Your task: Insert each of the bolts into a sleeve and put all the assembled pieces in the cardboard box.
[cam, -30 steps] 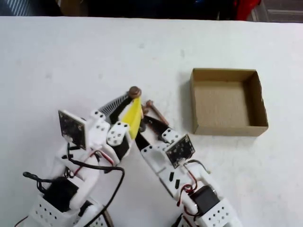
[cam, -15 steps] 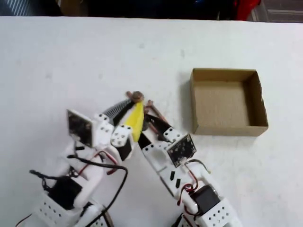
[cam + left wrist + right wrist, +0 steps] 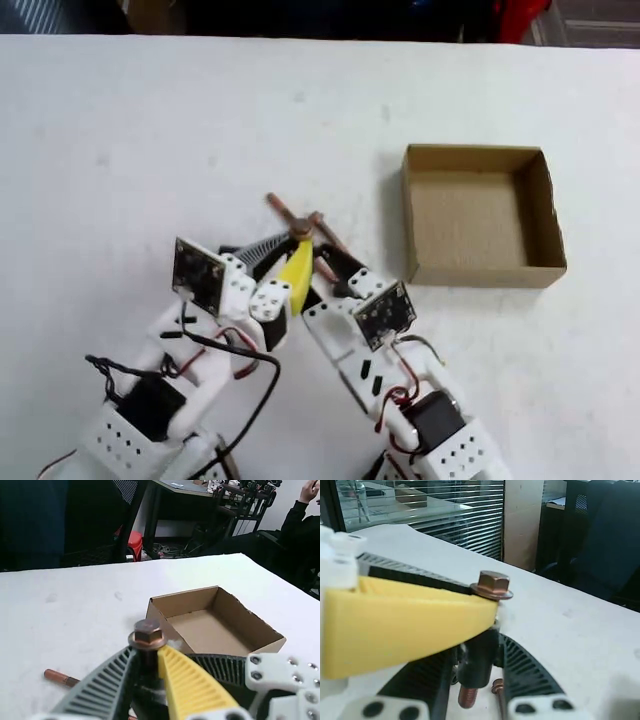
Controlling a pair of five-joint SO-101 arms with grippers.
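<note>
Tabletop (image 3: 150,120) is white beneath left gripper (image 3: 147,652) gripping bolt (image 3: 147,632), right gripper (image 3: 481,652) seemingly clamping sleeve (image 3: 479,664); dark chair (image 3: 605,540) behind.

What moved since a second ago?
The left gripper, shut on the bolt, swung toward the right gripper and back toward the arms' bases. That brought the bolt to the sleeve held there. The right gripper and the cardboard box stayed put.

Bolt above sleeve
The left gripper (image 3: 487,600) pinches the hex-headed bolt (image 3: 493,584) just above the sleeve (image 3: 476,666) clamped in the right gripper (image 3: 479,652).
</note>
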